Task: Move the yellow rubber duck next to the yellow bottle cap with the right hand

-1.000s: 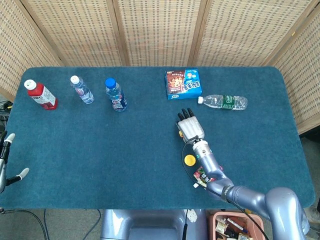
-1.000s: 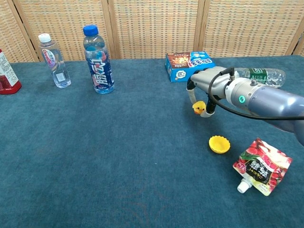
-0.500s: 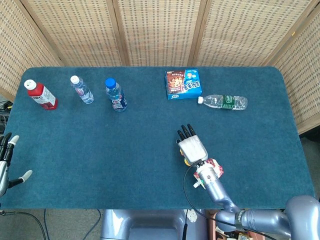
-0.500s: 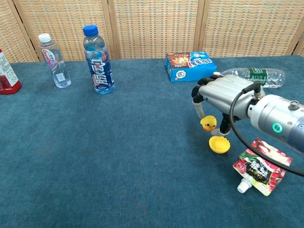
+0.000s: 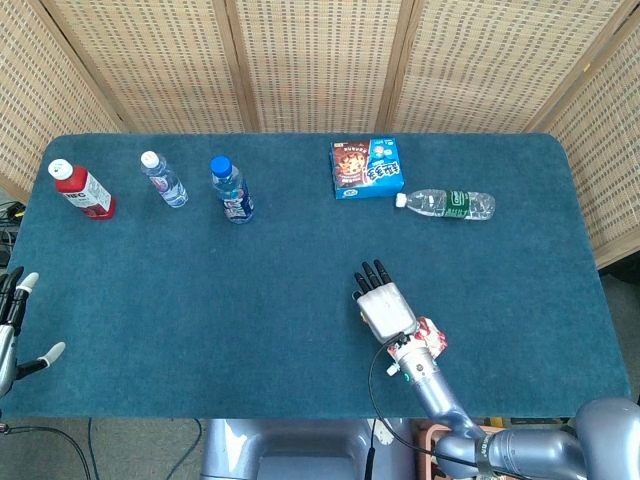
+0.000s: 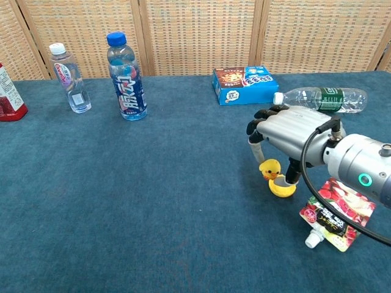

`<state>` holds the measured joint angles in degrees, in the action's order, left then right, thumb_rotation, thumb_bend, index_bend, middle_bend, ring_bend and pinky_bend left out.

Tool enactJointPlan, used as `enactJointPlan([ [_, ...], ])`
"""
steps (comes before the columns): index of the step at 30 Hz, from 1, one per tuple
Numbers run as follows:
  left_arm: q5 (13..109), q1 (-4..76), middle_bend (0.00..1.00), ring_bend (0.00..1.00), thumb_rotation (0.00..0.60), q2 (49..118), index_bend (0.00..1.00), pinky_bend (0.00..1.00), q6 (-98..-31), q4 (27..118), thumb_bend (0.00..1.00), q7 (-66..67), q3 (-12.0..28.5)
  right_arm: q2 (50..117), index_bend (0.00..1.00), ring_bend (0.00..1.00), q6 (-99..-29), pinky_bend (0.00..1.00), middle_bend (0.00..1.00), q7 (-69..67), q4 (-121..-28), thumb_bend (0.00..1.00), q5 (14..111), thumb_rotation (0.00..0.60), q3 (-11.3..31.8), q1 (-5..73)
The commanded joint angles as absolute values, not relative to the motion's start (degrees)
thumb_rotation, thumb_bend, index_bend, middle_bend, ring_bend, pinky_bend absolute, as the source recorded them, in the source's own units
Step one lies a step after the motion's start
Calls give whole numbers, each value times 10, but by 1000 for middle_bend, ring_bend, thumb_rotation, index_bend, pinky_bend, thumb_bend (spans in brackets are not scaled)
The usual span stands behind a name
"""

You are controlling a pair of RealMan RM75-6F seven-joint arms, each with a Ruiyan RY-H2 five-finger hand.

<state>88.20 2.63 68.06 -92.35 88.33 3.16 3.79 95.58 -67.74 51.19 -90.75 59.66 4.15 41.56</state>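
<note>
Chest view: right hand (image 6: pixel 287 131) pinches the yellow rubber duck (image 6: pixel 269 169) just above the yellow bottle cap (image 6: pixel 282 188) (cap holds nothing visible); left hand (image 5: pixel 12 330) hangs open.

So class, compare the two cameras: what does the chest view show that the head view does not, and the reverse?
Only the chest view shows the yellow rubber duck and yellow bottle cap under the right hand; in the head view that hand covers them. Only the head view shows the left hand at the table's edge. Both show the blue-capped bottle, snack box and lying bottle.
</note>
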Motion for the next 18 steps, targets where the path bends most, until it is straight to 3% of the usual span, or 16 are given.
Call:
enactJointPlan([
  [1,880,27,0,0,600,680,0,0,-921,884,84,34,38,958,494,0,-671,52,152,517,-901,213,588,600,42,416],
  [18,882,25,0,0,600,680,0,0,-927,885,84,32,39,951,476,0,-659,36,134,557,-911,210,545,600,41,418],
])
